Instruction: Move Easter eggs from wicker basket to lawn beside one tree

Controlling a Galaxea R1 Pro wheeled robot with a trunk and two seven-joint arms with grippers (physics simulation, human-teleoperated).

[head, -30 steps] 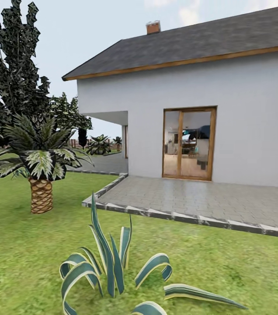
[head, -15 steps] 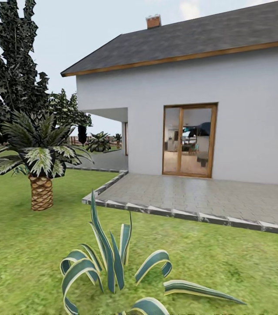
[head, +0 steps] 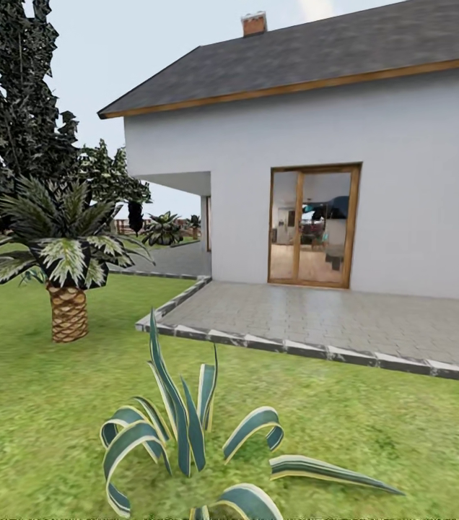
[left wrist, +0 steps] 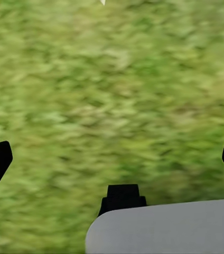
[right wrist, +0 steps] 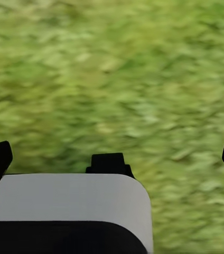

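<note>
Head view, left to right: tall tree (head: 13,108) with jagged dark green crown at far left; short palm (head: 67,267) with scaly trunk just in front; striped blue-green agave (head: 186,440) low centre on mottled green lawn (head: 35,404); grey paved patio (head: 345,325); white house (head: 374,166), glass door (head: 313,225). Left tool (left wrist: 112,159) spread open over grass, empty. Right tool (right wrist: 112,159) likewise open, empty
</note>
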